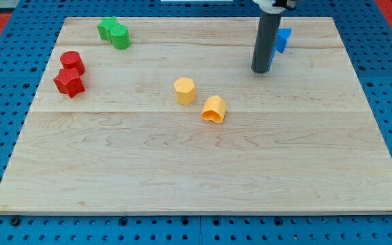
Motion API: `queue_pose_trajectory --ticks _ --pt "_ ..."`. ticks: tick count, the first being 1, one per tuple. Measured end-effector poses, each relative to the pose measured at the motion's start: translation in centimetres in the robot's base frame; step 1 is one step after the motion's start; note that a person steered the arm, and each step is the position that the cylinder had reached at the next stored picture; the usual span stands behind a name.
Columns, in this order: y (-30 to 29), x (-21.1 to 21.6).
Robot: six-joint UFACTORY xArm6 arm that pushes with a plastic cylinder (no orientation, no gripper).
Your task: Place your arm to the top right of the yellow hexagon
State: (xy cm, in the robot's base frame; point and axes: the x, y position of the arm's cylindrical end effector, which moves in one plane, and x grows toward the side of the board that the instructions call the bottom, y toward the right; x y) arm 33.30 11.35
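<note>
The yellow hexagon (184,90) lies near the middle of the wooden board (203,170). My tip (260,71) rests on the board up and to the right of it, a good hand's width away. A second yellow block, heart-like with a notch (214,109), lies just below and right of the hexagon. A blue block (282,39) stands right behind my rod, partly hidden by it.
Two green blocks (113,33) touch each other at the top left. A red cylinder (71,61) and a red star-like block (69,82) sit together at the left edge. Blue pegboard (5,122) surrounds the board.
</note>
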Motion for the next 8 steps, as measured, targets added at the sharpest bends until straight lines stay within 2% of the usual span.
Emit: queue_pose_trajectory --ticks 1,2,3,7,8 --pt "0.0 -1.9" --pt "0.0 -1.2" --pt "1.1 1.3" --pt "2.0 1.1" --pt "2.0 2.2"
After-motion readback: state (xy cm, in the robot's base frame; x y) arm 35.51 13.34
